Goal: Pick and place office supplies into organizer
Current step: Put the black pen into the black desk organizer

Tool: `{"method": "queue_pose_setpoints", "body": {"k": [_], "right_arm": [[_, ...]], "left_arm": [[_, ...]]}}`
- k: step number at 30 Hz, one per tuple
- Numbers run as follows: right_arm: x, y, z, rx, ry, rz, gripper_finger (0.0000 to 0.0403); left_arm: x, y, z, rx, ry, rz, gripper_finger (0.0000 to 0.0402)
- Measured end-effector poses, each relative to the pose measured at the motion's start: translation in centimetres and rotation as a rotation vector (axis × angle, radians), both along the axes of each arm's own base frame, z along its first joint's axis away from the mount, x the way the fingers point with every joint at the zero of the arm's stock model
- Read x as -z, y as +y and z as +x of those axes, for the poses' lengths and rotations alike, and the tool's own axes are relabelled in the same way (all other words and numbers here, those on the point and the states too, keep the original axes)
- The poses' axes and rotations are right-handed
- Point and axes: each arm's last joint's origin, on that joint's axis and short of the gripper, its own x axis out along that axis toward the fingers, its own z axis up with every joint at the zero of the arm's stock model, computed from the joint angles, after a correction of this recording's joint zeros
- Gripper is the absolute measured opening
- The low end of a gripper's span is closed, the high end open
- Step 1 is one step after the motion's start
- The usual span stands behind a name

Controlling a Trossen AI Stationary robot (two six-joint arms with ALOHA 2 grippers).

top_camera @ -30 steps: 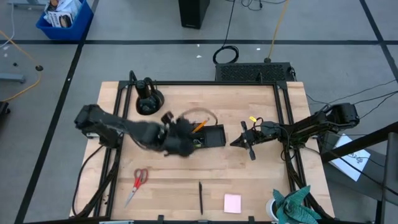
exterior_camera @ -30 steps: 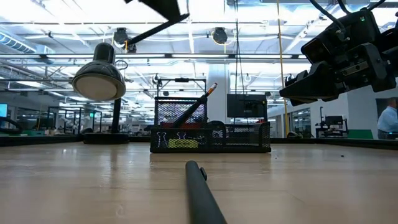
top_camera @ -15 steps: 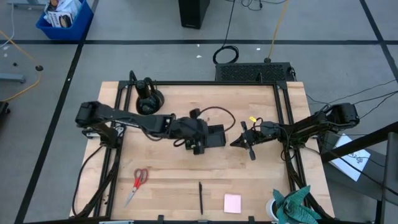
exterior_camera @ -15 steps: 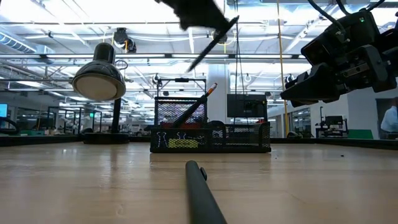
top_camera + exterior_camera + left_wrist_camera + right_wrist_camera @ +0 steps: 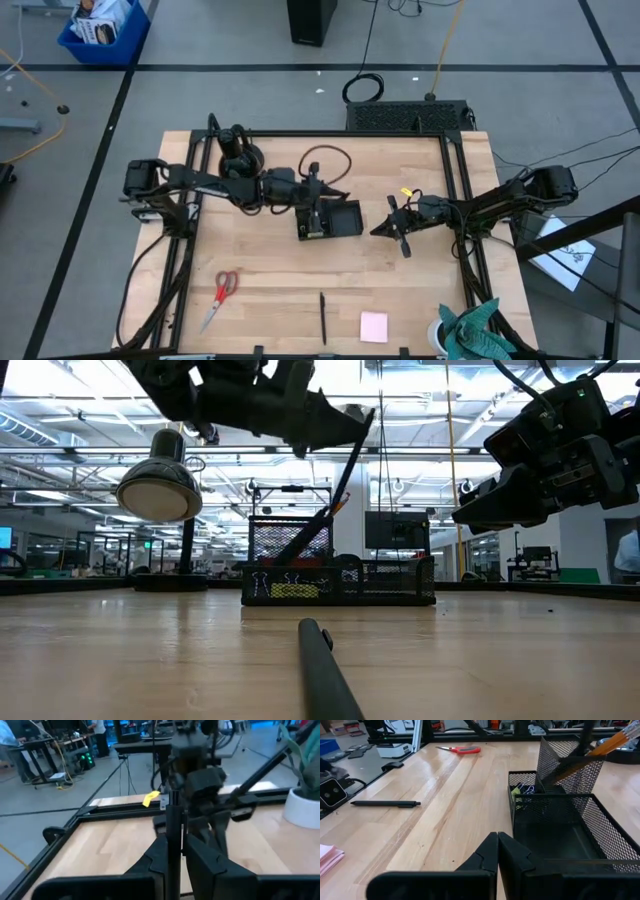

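**Desk:** What's nearest the organizer (image 5: 330, 219) right now?

**Me:** I have the left gripper (image 5: 352, 422) just above its tall cup, fingers (image 5: 200, 865) pinched nearly together on a black pen (image 5: 352, 460), which hangs tilted with its tip at the cup's rim. If it catches the mesh, I'd guess it skids out or tips the organizer.

**Desk:** Beside it?

**Me:** The right gripper (image 5: 384, 227) waits there, fully closed, holding nothing.

**Desk:** Farther off?

**Me:** A second pen (image 5: 323, 318), pink notepad (image 5: 374, 326) and scissors (image 5: 220, 296) lie well apart from it.
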Motion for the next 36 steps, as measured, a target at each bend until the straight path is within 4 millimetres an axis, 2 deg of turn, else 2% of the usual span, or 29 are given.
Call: {"method": "queue_pose_setpoints", "body": {"k": [4, 9, 15, 19, 27, 36], "right_arm": [[0.0, 0.0, 0.0, 0.000, 0.002, 0.000, 0.0004], [0.0, 0.0, 0.0, 0.002, 0.004, -0.002, 0.0004], [0.0, 0.0, 0.0, 0.005, 0.003, -0.004, 0.0004], [0.0, -0.1, 0.0, 0.048, 0.004, -0.015, 0.0004], [0.0, -0.2, 0.0, 0.057, 0.006, -0.006, 0.0004], [0.1, -0.2, 0.0, 0.056, 0.010, 0.000, 0.0004]], "left_arm": [[-0.4, 1.2, -0.6, 0.040, -0.012, -0.013, 0.0046], [-2.4, 1.7, -1.7, 0.074, -0.044, -0.013, 0.0046], [-3.5, 1.8, -3.3, 0.057, 0.041, -0.030, 0.0047], [-2.4, 1.7, -3.4, 0.057, 0.136, -0.049, 0.0047], [-0.9, 1.4, -3.0, 0.070, 0.197, -0.033, 0.0047], [3.0, 1.7, -5.3, 0.022, 0.150, -0.105, 0.0047]]}}
